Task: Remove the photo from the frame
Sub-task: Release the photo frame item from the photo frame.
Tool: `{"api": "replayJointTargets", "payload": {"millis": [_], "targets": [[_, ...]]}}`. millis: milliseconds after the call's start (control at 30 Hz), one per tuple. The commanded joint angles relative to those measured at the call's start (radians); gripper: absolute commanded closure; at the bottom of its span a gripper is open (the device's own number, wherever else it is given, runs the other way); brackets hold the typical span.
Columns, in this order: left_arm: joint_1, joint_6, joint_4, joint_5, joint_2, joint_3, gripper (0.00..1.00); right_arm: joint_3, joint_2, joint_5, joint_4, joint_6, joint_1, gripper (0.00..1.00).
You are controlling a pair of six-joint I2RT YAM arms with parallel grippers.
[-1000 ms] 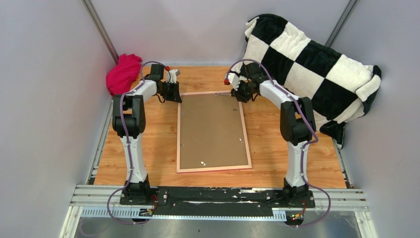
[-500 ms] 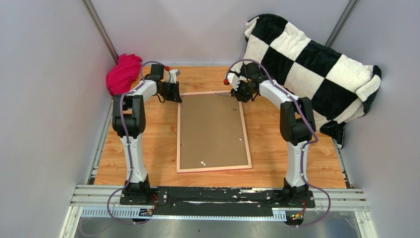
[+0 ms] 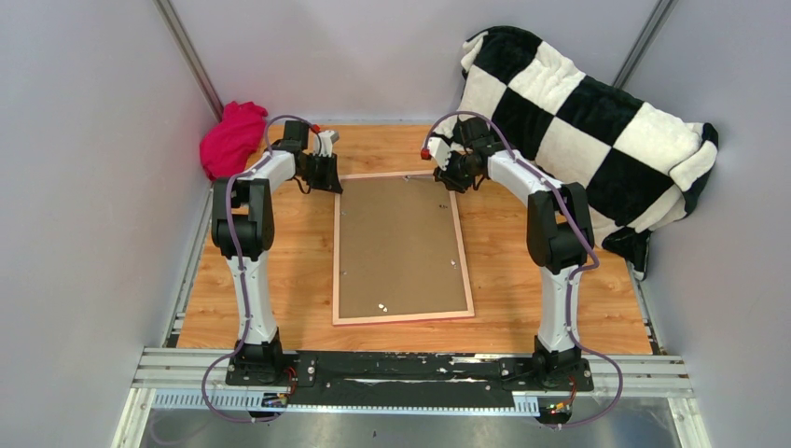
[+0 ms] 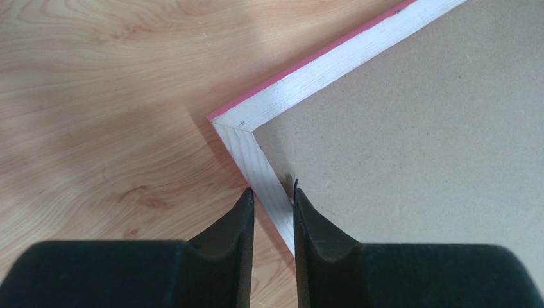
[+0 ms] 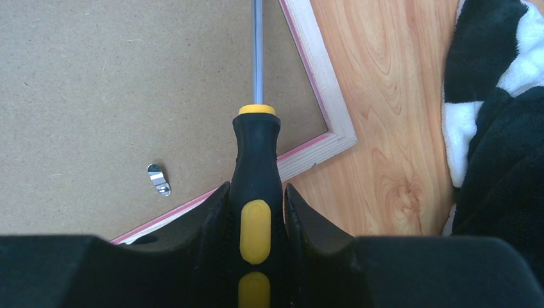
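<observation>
Frame laid face down, gripped at its far end.
The frame is set flat on the wooden table with the brown backing board uppermost; the photo is hidden beneath it. The left gripper is clamped on the side rail beside the far left corner. A black-and-yellow screwdriver is pinched in the right gripper, its shaft extended over the board near a metal clip.
</observation>
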Motion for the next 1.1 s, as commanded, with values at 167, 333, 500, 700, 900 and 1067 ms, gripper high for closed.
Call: {"api": "replayJointTargets", "payload": {"millis": [167, 333, 500, 700, 900, 1067], "targets": [[-0.006, 0.032, -0.082, -0.013, 0.069, -0.018, 1.00, 0.023, 0.017, -0.034, -0.039, -0.002, -0.010, 1.00], [-0.006, 0.032, -0.082, -0.013, 0.068, -0.019, 1.00, 0.022, 0.033, -0.023, -0.039, -0.005, 0.020, 1.00], [-0.006, 0.032, -0.082, -0.013, 0.068, -0.019, 1.00, 0.020, 0.030, 0.002, -0.040, -0.016, 0.028, 1.00], [-0.004, 0.032, -0.082, -0.011, 0.069, -0.019, 1.00, 0.022, 0.014, -0.017, -0.039, -0.003, 0.003, 1.00], [-0.005, 0.032, -0.082, -0.011, 0.069, -0.019, 1.00, 0.018, 0.032, -0.014, -0.040, -0.001, 0.039, 1.00], [-0.005, 0.032, -0.082, -0.011, 0.069, -0.018, 1.00, 0.016, 0.026, 0.010, -0.040, -0.018, 0.041, 1.00]]}}
